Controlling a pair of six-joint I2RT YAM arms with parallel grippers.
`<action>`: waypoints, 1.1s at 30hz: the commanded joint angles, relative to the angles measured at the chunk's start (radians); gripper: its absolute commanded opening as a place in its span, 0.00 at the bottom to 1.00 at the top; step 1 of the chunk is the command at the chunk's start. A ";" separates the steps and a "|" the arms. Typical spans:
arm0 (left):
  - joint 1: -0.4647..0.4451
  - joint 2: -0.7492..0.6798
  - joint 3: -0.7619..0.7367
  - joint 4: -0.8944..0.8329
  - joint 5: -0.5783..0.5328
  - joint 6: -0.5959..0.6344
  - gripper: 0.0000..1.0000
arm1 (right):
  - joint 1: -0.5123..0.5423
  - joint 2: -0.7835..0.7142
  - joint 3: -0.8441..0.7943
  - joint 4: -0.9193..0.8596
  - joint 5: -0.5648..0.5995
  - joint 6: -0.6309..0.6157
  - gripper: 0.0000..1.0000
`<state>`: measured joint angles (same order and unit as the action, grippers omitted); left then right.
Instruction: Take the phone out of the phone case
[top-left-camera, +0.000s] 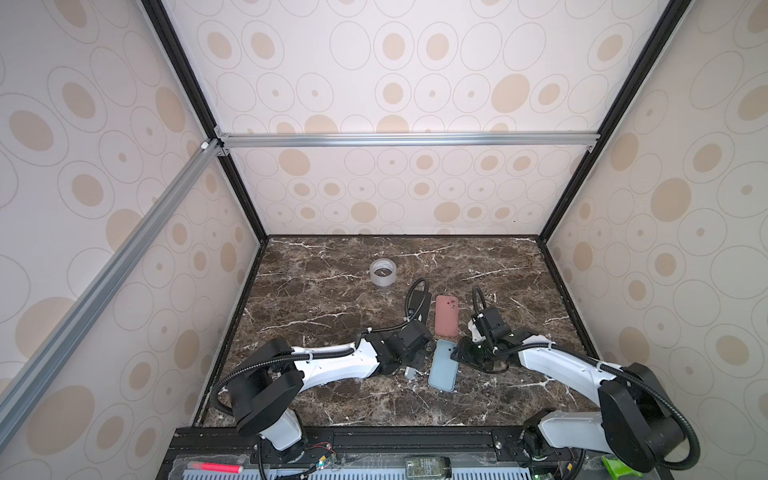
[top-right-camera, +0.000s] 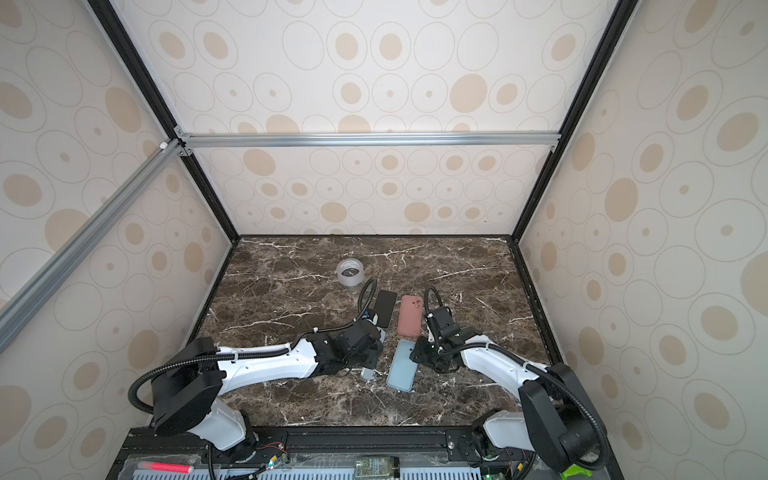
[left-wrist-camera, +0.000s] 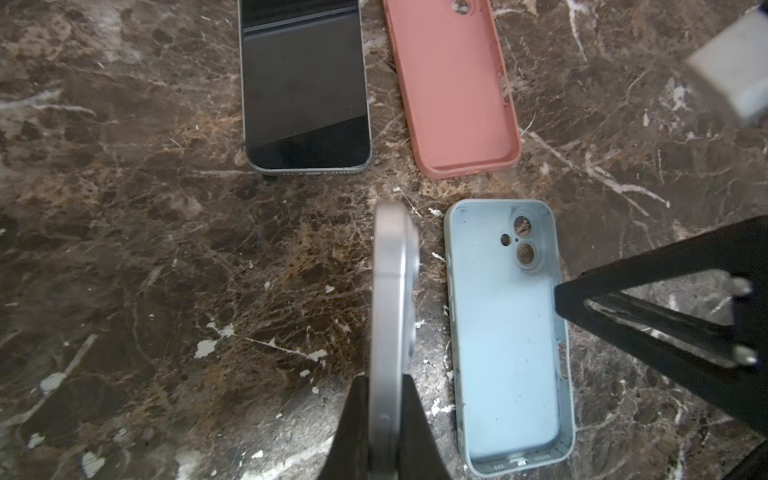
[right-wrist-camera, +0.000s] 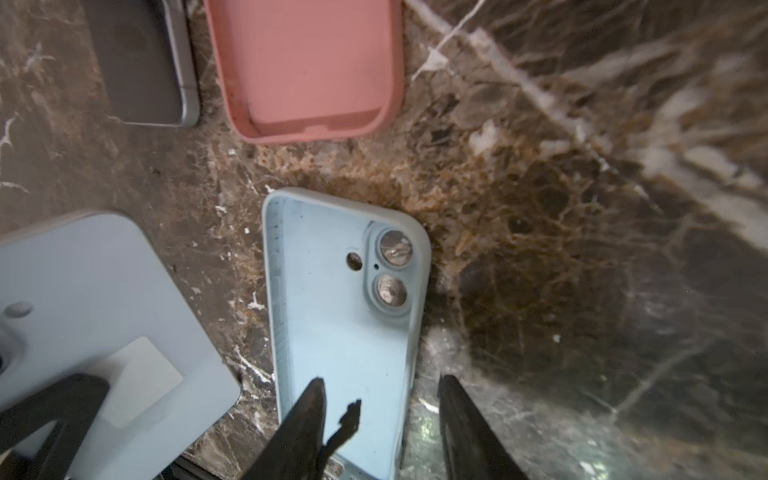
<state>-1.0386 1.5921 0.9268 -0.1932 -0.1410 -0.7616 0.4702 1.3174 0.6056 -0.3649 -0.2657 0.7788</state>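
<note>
Clamped in left gripper, phone stands edge-up, long axis parallel to empty blue case just beside it; right gripper jaws apart, straddling that case's side wall.

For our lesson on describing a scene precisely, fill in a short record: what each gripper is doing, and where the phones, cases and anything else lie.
left gripper: shut on the pale blue phone, held on edge beside the blue case
right gripper: open, jaws astride one long wall of the blue case
blue case: empty, open side up
pink case: empty, beside the dark-screen phone
tape roll: farther back, apart from the rest
</note>
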 joint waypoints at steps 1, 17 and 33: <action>-0.006 0.017 0.040 0.016 0.014 -0.009 0.00 | -0.001 0.040 0.016 0.026 -0.005 0.027 0.49; -0.011 0.031 0.040 0.034 0.046 -0.018 0.00 | -0.002 0.116 0.031 0.090 -0.026 0.001 0.52; -0.011 -0.048 0.094 -0.121 -0.072 -0.030 0.00 | -0.002 -0.027 0.020 0.021 0.047 -0.018 0.53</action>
<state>-1.0401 1.5970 0.9463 -0.2234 -0.1307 -0.7715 0.4690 1.3796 0.6308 -0.2802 -0.2787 0.7723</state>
